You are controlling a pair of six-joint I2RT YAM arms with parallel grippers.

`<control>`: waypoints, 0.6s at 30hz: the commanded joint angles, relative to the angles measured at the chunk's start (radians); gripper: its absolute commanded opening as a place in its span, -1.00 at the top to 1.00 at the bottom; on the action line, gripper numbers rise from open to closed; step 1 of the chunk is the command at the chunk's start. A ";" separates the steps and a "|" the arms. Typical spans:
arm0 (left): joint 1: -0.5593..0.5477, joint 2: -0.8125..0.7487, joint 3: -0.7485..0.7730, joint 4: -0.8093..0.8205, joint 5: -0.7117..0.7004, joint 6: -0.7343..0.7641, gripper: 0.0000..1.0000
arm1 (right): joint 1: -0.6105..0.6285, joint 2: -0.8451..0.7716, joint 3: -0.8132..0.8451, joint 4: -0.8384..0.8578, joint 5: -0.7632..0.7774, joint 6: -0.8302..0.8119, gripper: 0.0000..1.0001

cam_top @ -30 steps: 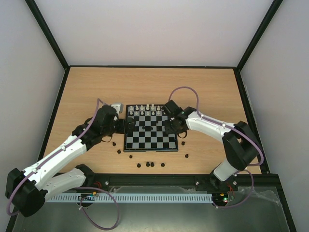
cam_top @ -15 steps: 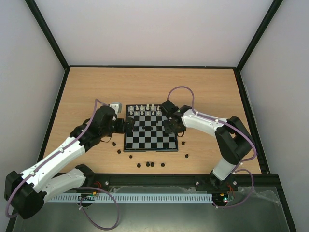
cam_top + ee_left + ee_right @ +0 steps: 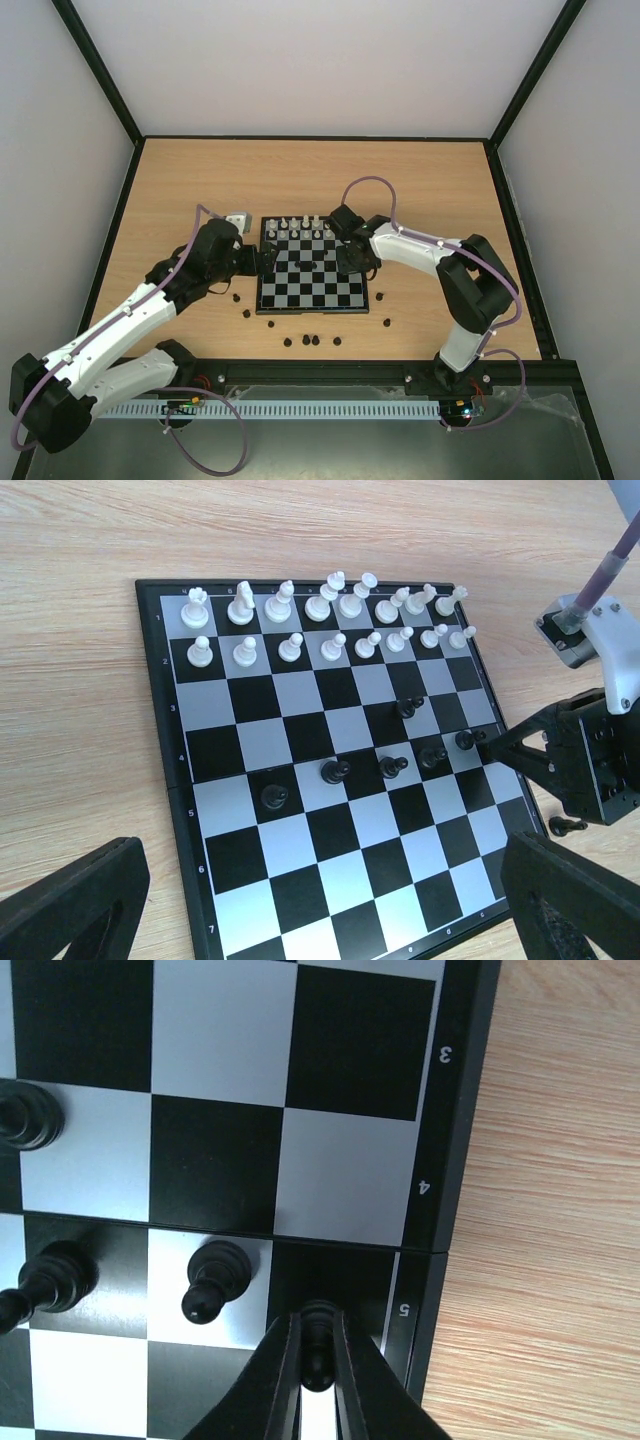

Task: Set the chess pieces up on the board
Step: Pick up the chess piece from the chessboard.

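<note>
The right end effector (image 3: 318,1360) is clamped on a black pawn (image 3: 318,1332), upright at row 5 by the right edge of the board (image 3: 460,1160). We judge that its home row lies nearer. The left end effector (image 3: 320,910) hangs spread wide at the left edge. Loose black pieces (image 3: 315,340) lie on the worktop (image 3: 440,190).

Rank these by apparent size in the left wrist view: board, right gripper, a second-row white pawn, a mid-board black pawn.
1. Board, by far the largest.
2. Right gripper, partly cut off at the edge.
3. White pawn and black pawn: they look alike, so not ranked.
</note>
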 commanded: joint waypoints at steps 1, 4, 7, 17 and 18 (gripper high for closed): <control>-0.003 -0.014 -0.012 -0.010 -0.007 -0.002 -0.99 | 0.007 0.009 0.023 -0.045 0.025 -0.003 0.90; -0.004 -0.015 -0.011 -0.012 -0.010 -0.004 -0.98 | 0.007 -0.009 0.019 -0.055 0.025 -0.002 0.97; -0.005 -0.021 -0.012 -0.015 -0.012 -0.006 -0.99 | 0.008 -0.047 0.005 -0.067 0.022 -0.001 0.97; -0.006 -0.010 -0.005 -0.015 -0.028 -0.017 -0.98 | 0.035 -0.181 -0.095 -0.106 0.005 0.024 0.97; -0.005 -0.008 -0.006 -0.015 -0.029 -0.019 -0.98 | 0.039 -0.190 -0.101 -0.111 0.003 0.024 0.97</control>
